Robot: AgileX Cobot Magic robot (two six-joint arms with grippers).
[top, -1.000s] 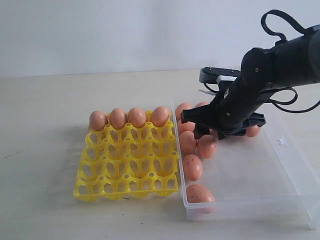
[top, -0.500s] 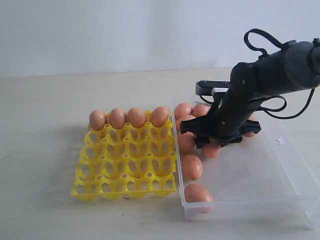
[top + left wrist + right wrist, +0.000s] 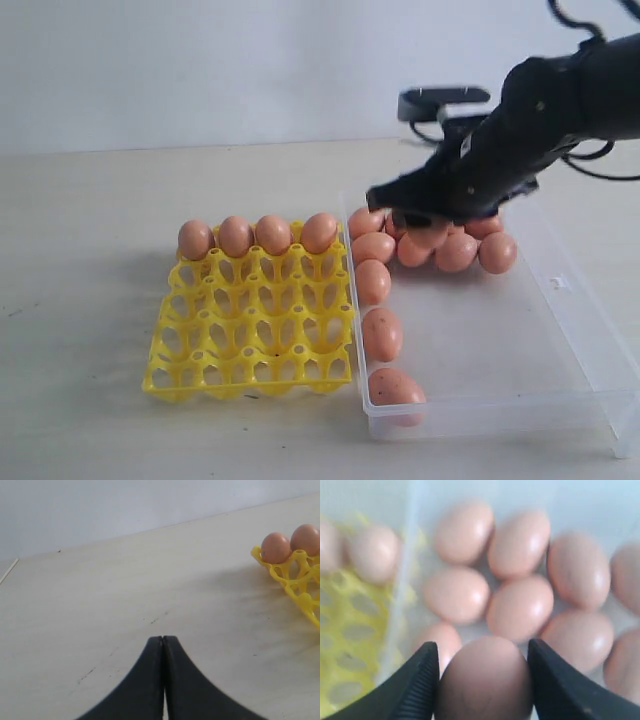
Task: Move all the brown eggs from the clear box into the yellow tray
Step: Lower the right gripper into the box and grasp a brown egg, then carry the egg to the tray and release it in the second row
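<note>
The right pincer (image 3: 482,680) is clenched on one brown egg (image 3: 485,675), with a black finger (image 3: 417,687) against each side of it; only the right wrist view shows this grip plainly, since in the exterior view the arm covers most of that egg and just its lower end shows under the pincer. Beneath the pincer a cluster of loose brown eggs (image 3: 455,250) lies in a far corner of the clear box (image 3: 520,360); the exterior view alone shows three more eggs (image 3: 382,333) in a line along the box wall, nearer the camera than the pincer. Beside the pincer, across that wall, stands the yellow tray (image 3: 250,335) on the pale surface (image 3: 90,250), with four tray eggs (image 3: 255,235) filling its far row. Only the left wrist view shows the left pincer (image 3: 163,647); it is clenched on nothing, its jaws pressed together above bare surface, with a tray corner bearing two eggs off to one side of it.
</note>
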